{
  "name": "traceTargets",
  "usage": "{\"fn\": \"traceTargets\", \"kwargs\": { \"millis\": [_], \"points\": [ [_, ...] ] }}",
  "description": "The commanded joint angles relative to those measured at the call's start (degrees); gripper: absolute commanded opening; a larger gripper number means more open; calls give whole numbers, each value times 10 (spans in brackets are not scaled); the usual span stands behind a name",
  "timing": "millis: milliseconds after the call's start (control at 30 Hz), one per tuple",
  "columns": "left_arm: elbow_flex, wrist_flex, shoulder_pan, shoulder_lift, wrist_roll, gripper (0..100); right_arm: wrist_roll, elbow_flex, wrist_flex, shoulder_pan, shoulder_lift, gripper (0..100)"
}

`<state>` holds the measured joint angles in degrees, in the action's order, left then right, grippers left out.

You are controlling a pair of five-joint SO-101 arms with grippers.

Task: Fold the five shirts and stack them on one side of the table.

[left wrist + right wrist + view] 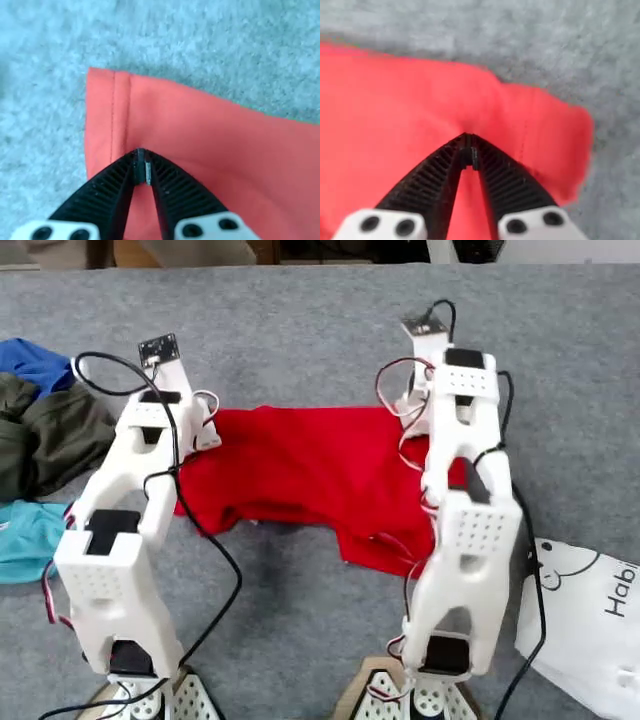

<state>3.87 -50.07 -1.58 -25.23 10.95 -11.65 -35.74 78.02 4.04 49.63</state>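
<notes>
A red shirt (300, 465) lies spread across the middle of the grey table, its near edge rumpled. My left gripper (141, 165) is shut, its tips pinching the fabric close to a hemmed corner of the red shirt (200, 140). In the high view that arm stands at the shirt's far left corner (207, 432). My right gripper (467, 150) is shut too, and the red shirt (395, 110) puckers at its tips, near the far right corner (415, 415).
A pile of shirts sits at the left edge: a blue one (35, 362), a dark green one (50, 435) and a teal one (28, 538). A white shirt (590, 630) lies at the front right. Bare grey table (300, 320) stretches behind the red shirt.
</notes>
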Motion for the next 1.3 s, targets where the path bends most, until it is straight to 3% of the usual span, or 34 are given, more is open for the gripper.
{"fn": "traceTargets", "kwargs": {
  "millis": [0, 267, 500, 667, 900, 1133, 1267],
  "points": [
    [-72, -33, -7, -22, -14, 20, 2, -172, 44, 36, 85, 5],
    [-167, -92, -22, -59, -128, 20, -13, -437, 65, 77, 250, 5],
    [-313, -213, -8, -56, -171, 20, -51, -605, 209, 30, 273, 5],
    [-415, -344, 21, -56, -200, 20, -50, -586, 243, 7, 210, 5],
    [-468, -506, 68, -47, -228, 18, -47, -553, 244, 8, 94, 5],
    [-265, -485, 111, 130, -226, 18, -47, -321, 244, 7, -105, 5],
    [-2, -343, 124, 264, -226, 18, -47, -163, 224, 6, -188, 5]
  ]
}}
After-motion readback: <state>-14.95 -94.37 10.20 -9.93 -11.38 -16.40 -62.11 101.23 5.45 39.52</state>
